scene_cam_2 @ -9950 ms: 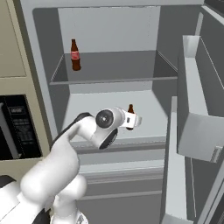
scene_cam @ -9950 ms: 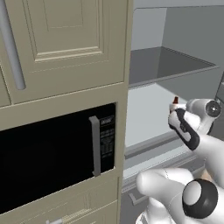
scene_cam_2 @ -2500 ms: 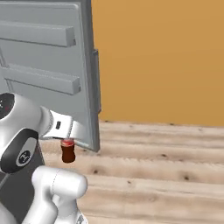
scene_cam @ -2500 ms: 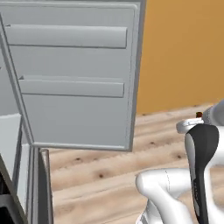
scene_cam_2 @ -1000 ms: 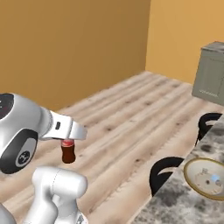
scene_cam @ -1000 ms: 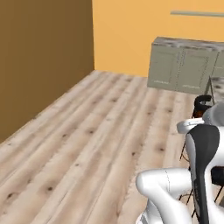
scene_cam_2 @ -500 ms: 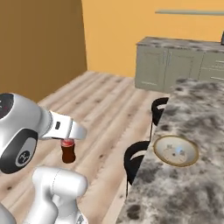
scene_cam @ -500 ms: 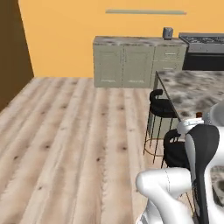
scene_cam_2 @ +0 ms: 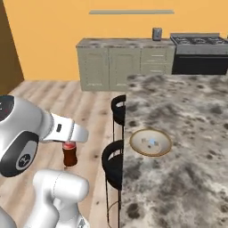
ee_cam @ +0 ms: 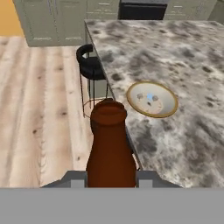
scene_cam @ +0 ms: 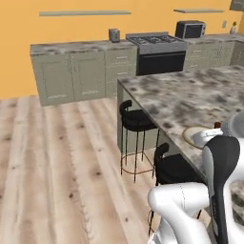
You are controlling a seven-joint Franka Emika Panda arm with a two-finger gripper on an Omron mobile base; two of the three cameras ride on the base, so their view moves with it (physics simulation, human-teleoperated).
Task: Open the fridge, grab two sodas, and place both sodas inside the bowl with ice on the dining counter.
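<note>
Nearest to you in the hand view: the jaws (ee_cam: 110,179) are clenched on a soda (ee_cam: 110,148), a dark brown bottle standing upright between them, bottom centre of the picture. In the right base view the same bottle (scene_cam_2: 69,153) hangs under the hand at about 9 o'clock, over the wooden floor (scene_cam_2: 89,116), beside the tabletop edge and not above it.

Next out, the bowl (ee_cam: 152,99) sits at roughly 1 o'clock from the bottle in the hand view, on the granite tabletop (ee_cam: 183,65) of the dining counter, near its edge; pale ice shows inside. In the left base view the bowl (scene_cam: 202,135) lies at 3 o'clock, partly behind the arm.

Black stools (scene_cam_2: 115,160) stand along the tabletop's near side.

Farthest, at 12 o'clock, beige wall cabinets (scene_cam: 76,74) and a black stove (scene_cam: 159,55) line the orange wall (scene_cam: 71,26).
</note>
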